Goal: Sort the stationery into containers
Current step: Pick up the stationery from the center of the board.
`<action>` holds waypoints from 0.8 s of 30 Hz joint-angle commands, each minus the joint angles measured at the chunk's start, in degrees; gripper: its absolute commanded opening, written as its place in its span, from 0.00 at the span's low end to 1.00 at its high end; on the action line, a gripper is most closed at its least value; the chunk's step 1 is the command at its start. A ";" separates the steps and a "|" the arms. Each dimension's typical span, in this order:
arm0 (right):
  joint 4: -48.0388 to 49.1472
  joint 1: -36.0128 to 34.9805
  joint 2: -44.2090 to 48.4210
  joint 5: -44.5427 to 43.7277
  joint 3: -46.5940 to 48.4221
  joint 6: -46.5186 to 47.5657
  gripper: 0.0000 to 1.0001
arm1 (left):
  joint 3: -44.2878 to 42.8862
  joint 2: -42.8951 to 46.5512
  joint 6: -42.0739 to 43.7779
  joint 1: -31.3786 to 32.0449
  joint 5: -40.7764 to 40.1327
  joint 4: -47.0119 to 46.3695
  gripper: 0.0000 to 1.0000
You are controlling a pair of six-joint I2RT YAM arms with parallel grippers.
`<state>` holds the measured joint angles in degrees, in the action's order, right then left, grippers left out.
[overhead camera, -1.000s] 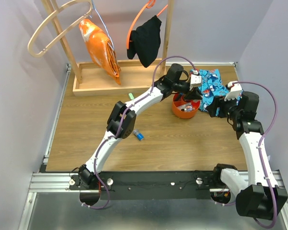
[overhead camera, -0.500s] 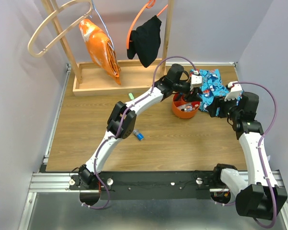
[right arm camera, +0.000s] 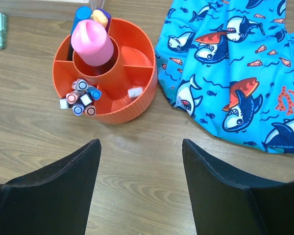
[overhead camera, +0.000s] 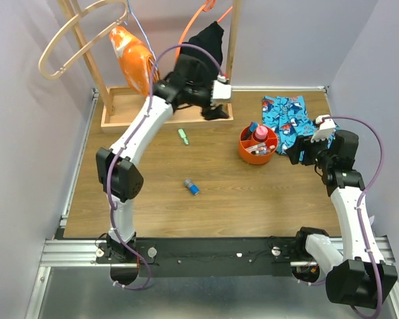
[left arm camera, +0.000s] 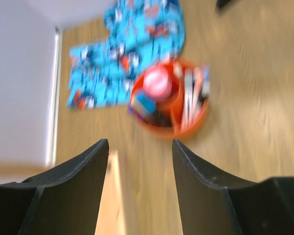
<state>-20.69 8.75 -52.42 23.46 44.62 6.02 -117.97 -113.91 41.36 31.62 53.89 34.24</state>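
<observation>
**Inspector:** Overhead view first. The orange tub [overhead camera: 249, 158] holds the pink tube [overhead camera: 259, 135] upright in its middle well, with markers in the compartments around it. One blue pen [overhead camera: 191, 187] lies loose, well left of the tub and nearer the arm bases. Your left gripper [overhead camera: 215, 111] hangs well left of the tub on its far side. It is blurred, so I cannot read its jaws from here. Your right gripper [overhead camera: 293, 151] sits just right of the tub, over the shark cloth [overhead camera: 289, 114].

**Operator:** What could go wrong?

**Inspector:** You could call the job done with that pen left out. You could also overlook the green item [overhead camera: 182, 135], left of the tub, which I judge is stationery.

**Operator:** And the left wrist view?

**Inspector:** It is smeared. The jaws stand apart with nothing between them, and the tub is ahead with the cloth beyond it. If you line up a grasp from a picture this unsteady, you are likely to miss.

**Operator:** And the right wrist view?

**Inspector:** The jaws are wide and empty, with the tub just ahead. A marker bunch [right arm camera: 81, 100] stands in the tub's near-left compartment and a small white piece [right arm camera: 134, 92] lies in the near-right one. The tub looks light. If you reach forward carelessly, a finger may shove its wall and spill what is already sorted. A finger could also snag the cloth on the tub's right and drag it against the tub.
</observation>
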 commanded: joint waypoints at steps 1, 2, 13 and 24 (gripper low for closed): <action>0.56 0.47 0.75 1.76 -1.29 0.22 0.75 | -5.41 -4.91 37.25 -5.68 -5.60 43.06 0.63; 0.56 0.47 0.48 2.11 -1.29 0.22 0.75 | -7.86 -6.05 41.73 -7.34 -7.55 50.85 0.63; -0.05 0.47 -0.93 3.69 0.20 0.75 0.75 | -6.83 -13.88 68.67 -9.56 -35.33 53.30 0.65; -1.29 0.56 -0.84 2.64 0.47 0.48 0.75 | -6.30 -19.94 74.82 -9.20 -42.11 53.30 0.60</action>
<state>-20.71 8.75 -53.56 25.82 43.97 6.07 -124.36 -131.72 111.04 22.09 16.64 75.33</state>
